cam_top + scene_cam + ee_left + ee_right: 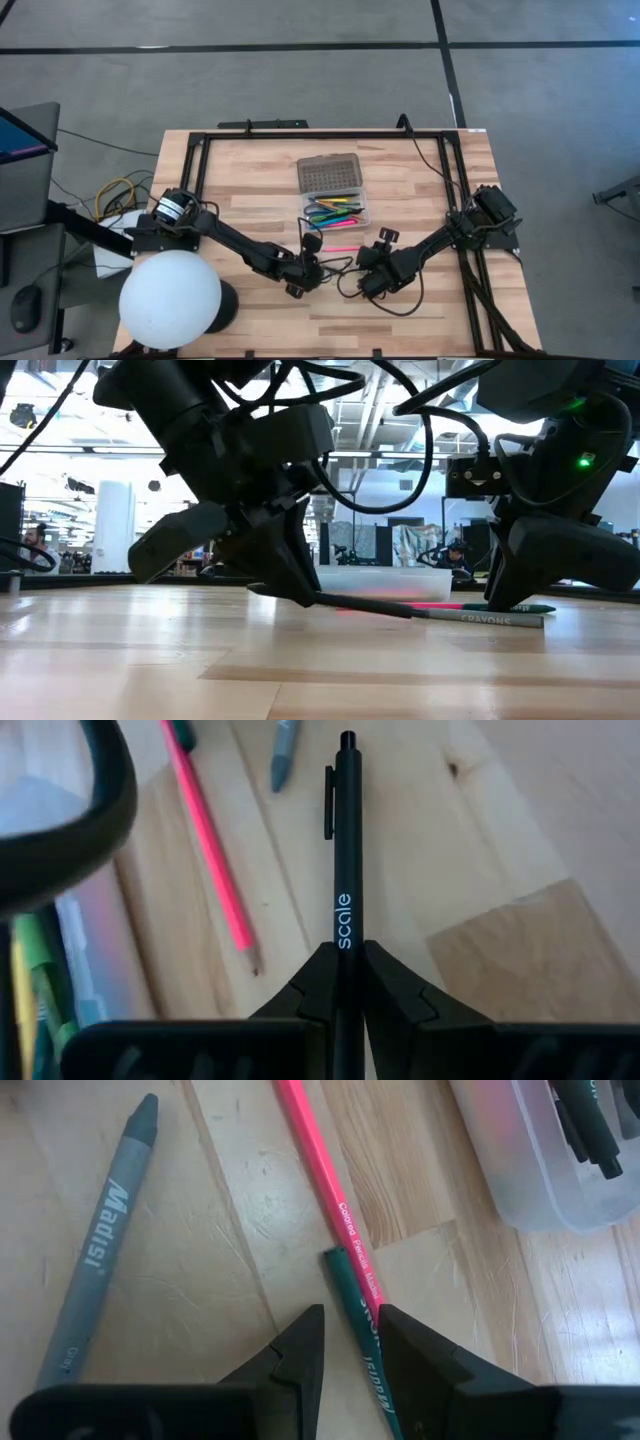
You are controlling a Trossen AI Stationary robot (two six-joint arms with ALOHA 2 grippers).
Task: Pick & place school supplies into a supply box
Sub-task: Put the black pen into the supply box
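We find several supplies already in the supply box [340, 212]. The left gripper [345, 975] clamps a black pen [345, 840]; the right gripper [350, 1342] stands open over a green crayon [362, 1330]. A pink pencil [320, 1170] and grey crayon [100, 1240] remain on the table [250, 180].

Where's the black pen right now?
The black pen is clamped in the left gripper near the table's middle front, just in front of the supply box, with the pink pencil beside it.
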